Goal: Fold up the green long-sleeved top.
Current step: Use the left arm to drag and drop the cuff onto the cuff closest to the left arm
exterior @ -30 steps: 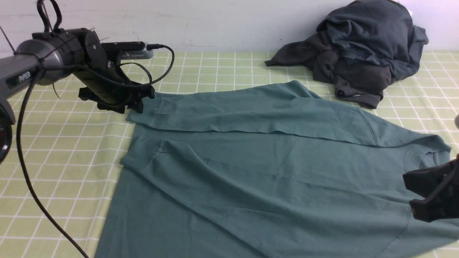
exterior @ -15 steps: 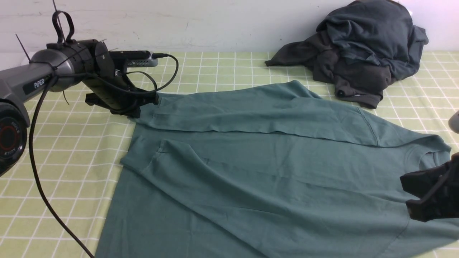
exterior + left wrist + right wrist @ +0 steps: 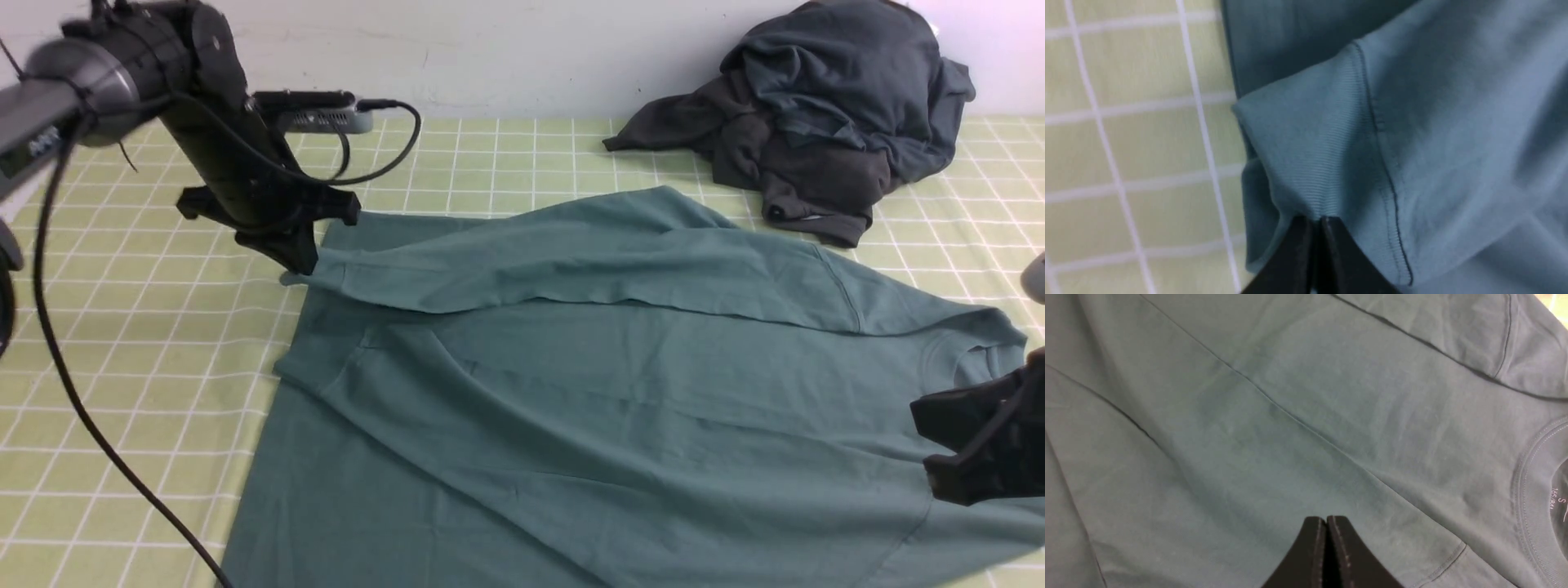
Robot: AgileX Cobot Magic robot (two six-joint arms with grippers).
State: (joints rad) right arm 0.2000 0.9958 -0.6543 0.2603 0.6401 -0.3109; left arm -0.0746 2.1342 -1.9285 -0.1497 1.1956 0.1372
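Toward ten o'clock in the front view, the left arm (image 3: 204, 106) reaches in over the tabletop (image 3: 122, 327), a pale green surface ruled with a white grid, and a dark cable (image 3: 61, 351) hangs from it in a long curve down toward seven o'clock. The left fingers (image 3: 306, 265) point downward and are pinching the cuff end of a sleeve (image 3: 392, 282) of the green long-sleeved top (image 3: 571, 392); in the left wrist view the cloth gathers between their tips, close to a stitched seam (image 3: 1382, 163). The top lies spread across the tabletop from the centre out toward three o'clock and down past six o'clock, where it runs out of the picture. Both sleeves are laid over the body, the one in the left fingers along the twelve o'clock side and the other sleeve (image 3: 392, 359) slanting from nine o'clock toward five o'clock. Near one o'clock a heap of dark charcoal and slate-grey clothes (image 3: 824, 106) sits just beside the top's far edge, against a white wall (image 3: 522, 57). The neckline (image 3: 959, 351) is toward three o'clock, and the right wrist view shows small pale lettering (image 3: 1555, 502) inside it. Toward four o'clock the right fingers (image 3: 1327, 518) are pressed together above the top, with no cloth between them.
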